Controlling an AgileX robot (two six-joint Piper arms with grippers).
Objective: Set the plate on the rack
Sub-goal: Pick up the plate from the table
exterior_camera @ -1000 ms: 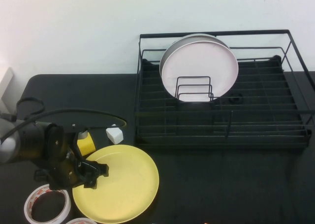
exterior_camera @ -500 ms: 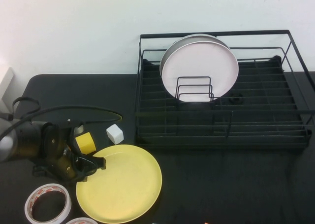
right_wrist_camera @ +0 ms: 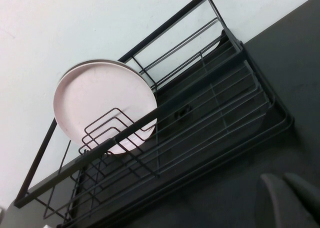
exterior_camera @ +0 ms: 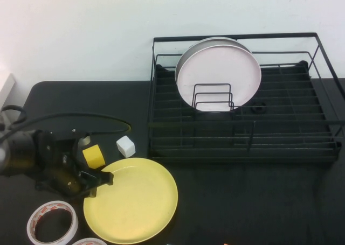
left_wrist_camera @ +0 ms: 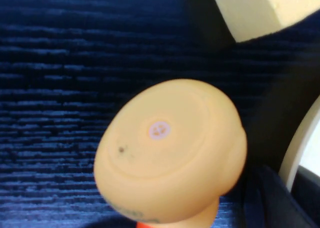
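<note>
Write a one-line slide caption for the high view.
Left gripper at the yellow plate's rim; pink plate upright in the black rack; right gripper unseen.

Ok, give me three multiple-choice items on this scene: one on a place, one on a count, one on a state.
1. Where does the yellow plate lie?
A. on the table in front of the rack
B. inside the rack
C. on the tape roll

2. How many plates stand in the rack?
A. none
B. two
C. five

3. The yellow plate is:
A. upright
B. flat
C. upside down

Key: 1 A, it lies near the left hand, which is at its rim. 2 B, a pink plate with a second rim behind it. 3 B, its rim faces up. The right hand is out of the high view.
</note>
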